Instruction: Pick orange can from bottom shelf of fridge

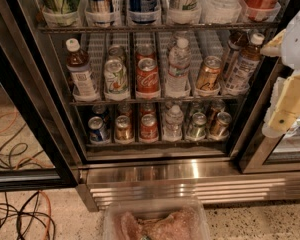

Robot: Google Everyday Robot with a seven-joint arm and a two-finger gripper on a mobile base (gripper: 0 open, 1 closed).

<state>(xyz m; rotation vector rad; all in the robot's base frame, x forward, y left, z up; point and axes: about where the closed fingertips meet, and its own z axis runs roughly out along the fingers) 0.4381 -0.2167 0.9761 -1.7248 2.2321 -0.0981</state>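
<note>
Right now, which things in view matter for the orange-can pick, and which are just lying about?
Job: orange can, right end of the bottom shelf; fridge; tool, at the picture's right edge, clear of the shelves.
Just there: same shelf's blue can, red cola can, water bottle; floor cables; clear tub.

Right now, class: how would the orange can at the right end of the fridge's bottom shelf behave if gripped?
The orange can looks like rigid metal, so probably firm but smooth and slippery. It seems to stand upright in its lane, but a nudge may tip it toward the silver-green can. The gripper hangs off to its right.
</note>
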